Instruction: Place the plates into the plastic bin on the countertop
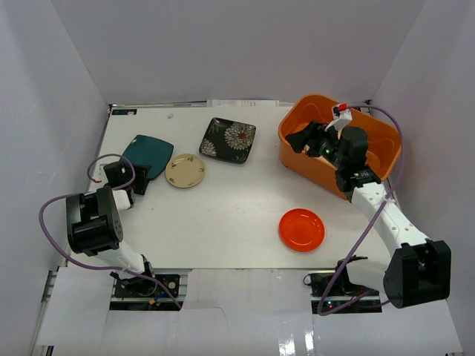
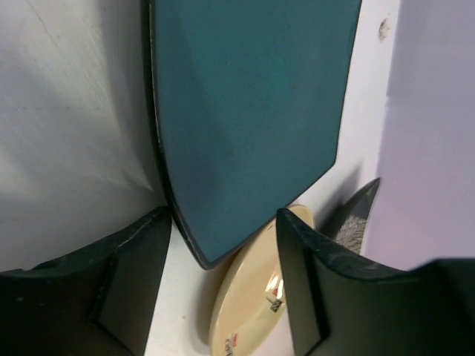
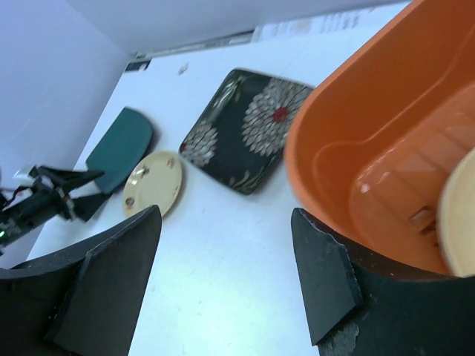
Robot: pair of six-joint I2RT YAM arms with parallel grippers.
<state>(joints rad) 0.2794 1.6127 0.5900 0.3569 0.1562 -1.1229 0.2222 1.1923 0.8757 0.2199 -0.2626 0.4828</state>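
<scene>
Closest to the arm bases lies a round red plate (image 1: 301,229), glossy, flat on the white countertop (image 1: 223,215) and well apart from the others.

At the left edge, the left gripper (image 2: 223,219) has its fingers spread to either side of one rounded corner of the square dark teal plate (image 1: 148,154). A gap shows beside the right finger, so nothing is clamped. That plate is plain, with a thin dark rim. Just beside it, partly under that corner in the left wrist view, is a small round cream plate (image 1: 185,170). It carries a few tiny printed marks, one of them red, too small to read.

Farther back sits a square black plate with white chrysanthemum-like flowers (image 1: 228,139), one bloom red at its centre.

On the right, the right gripper (image 3: 226,213) hangs over the near rim of the orange plastic bin (image 3: 386,96), fingers wide apart and holding nothing. Inside the bin, the edge of a pale cream plate (image 3: 462,215) shows against the orange floor.

Printed paper lies along the far table edge, its writing unreadable.
</scene>
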